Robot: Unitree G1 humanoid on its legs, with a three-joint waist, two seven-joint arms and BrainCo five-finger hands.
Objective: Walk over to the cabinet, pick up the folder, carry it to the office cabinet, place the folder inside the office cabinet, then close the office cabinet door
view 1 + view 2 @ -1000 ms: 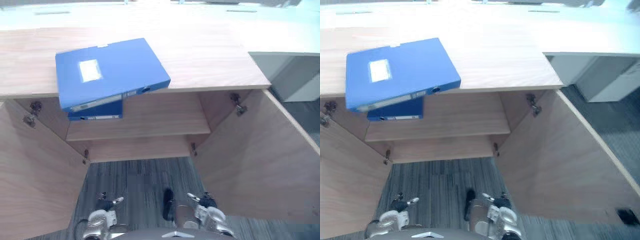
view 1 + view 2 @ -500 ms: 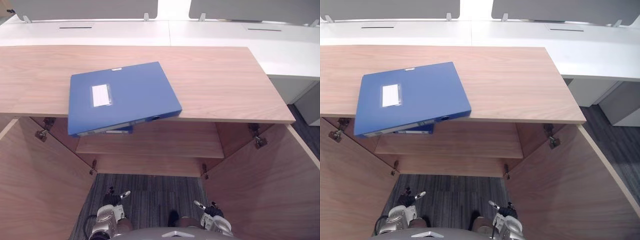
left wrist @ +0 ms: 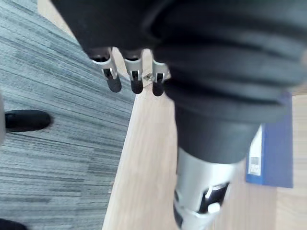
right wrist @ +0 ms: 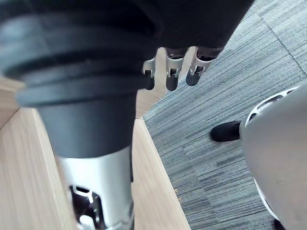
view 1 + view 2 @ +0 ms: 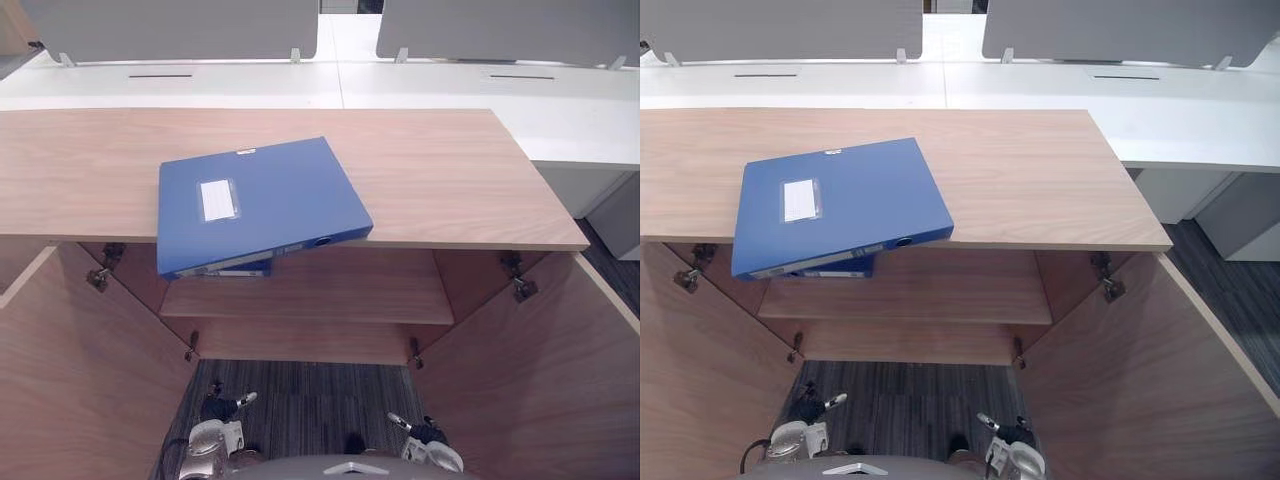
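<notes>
- The blue folder [image 5: 260, 205] lies flat on the wooden top of the cabinet [image 5: 450, 180], label up and turned askew, with its near left corner jutting past the front edge.
- It sits at the same spot on that top as a second ago. The whole picture has shifted since then, so the camera has moved and the folder has not.
- A second blue folder [image 5: 835, 270] shows on the shelf [image 5: 340, 295] inside, just beneath the overhanging corner, as before.
- Both doors stand wide open: the left door [image 5: 80, 380] and the right door [image 5: 540, 380].
- The left hand [image 5: 212, 437] still hangs low over the grey carpet [image 5: 310, 400], well apart from the folder. Its fingers [image 3: 135, 79] are loose and nearly straight, and hold nothing.
- The right hand [image 5: 430, 455] stays low beside the right door. Its fingers [image 4: 172, 76] are likewise relaxed and empty.
- Behind the cabinet runs a white table [image 5: 450, 85] with grey partitions [image 5: 180, 25], more of which shows now than a second ago.
</notes>
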